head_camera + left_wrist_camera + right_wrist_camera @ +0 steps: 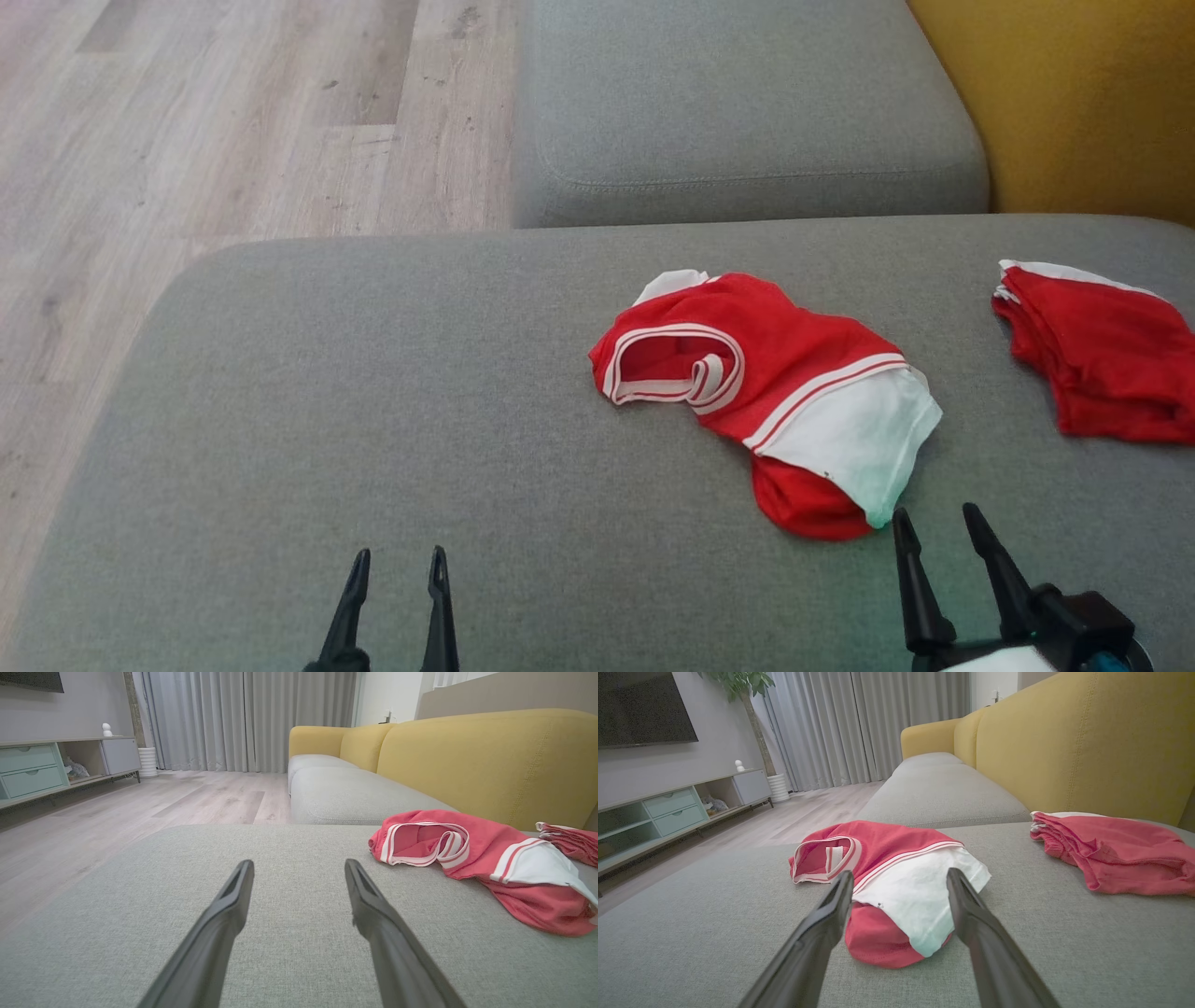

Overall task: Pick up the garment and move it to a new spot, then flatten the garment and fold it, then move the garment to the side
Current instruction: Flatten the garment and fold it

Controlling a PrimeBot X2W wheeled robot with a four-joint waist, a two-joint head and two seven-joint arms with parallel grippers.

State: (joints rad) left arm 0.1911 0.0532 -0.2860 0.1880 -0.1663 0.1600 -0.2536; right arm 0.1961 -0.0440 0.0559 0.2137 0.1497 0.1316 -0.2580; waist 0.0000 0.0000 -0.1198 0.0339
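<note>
Left fingers (350, 602) and right fingers (913, 579) gape empty; the garment (766, 373) looks light, limp; I'd pinch its near white panel (864, 439).

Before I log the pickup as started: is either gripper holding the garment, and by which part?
Nothing is held. The left gripper and right gripper are both open; the red-and-white garment lies free on the grey cushion.

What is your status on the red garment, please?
Left gripper and right gripper: jaws open, empty. Garment crumpled on the sofa, close ahead of right gripper, not held. Second red piece lies apart, to its right.
</note>
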